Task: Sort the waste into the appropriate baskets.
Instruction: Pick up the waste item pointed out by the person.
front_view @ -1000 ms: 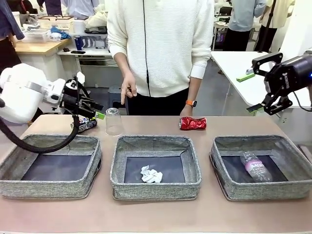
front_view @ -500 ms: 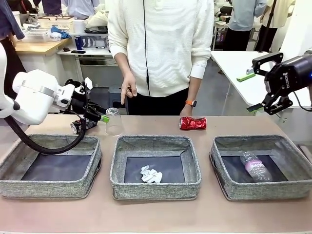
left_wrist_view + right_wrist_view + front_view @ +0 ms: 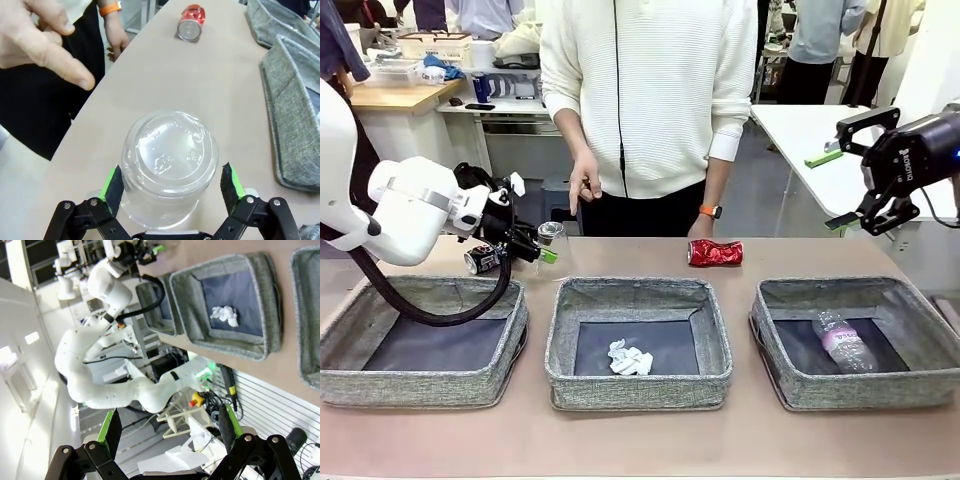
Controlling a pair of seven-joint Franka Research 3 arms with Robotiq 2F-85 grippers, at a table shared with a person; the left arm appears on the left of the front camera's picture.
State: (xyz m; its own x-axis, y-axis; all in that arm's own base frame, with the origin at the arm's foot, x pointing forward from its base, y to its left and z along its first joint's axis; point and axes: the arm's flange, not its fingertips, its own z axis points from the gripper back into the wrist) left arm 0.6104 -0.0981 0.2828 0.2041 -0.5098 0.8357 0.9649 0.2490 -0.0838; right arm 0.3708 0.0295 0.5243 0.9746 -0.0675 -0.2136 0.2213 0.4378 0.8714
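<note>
Left gripper I see spread around the upturned clear plastic cup, jaws just beside its wall, my right gripper raised, parted, empty.

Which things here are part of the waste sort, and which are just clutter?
Job: clear cup inside the open left claw; dark can and red can on the table; paper wad in middle basket; bottle in right basket; left basket.
Clutter: boxes on the far bench; white side table.
</note>
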